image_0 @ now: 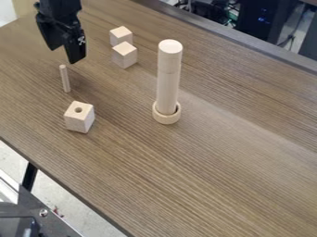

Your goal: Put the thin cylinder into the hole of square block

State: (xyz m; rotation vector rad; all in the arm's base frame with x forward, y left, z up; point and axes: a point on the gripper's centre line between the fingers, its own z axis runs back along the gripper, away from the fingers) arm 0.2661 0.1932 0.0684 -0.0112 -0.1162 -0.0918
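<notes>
Tabletop holds one thin cylinder, one holed block, two cubes.

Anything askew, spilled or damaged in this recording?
Nothing stands out. The thin cylinder stands upright on the wooden table, the square block sits hole-up, and the tall cylinder stands inside its ring. No spill shows.

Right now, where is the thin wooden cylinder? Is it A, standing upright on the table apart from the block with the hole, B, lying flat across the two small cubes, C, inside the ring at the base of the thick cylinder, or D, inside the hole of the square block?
A: the thin cylinder stands on the table, apart from the block, whose hole is open.
</notes>
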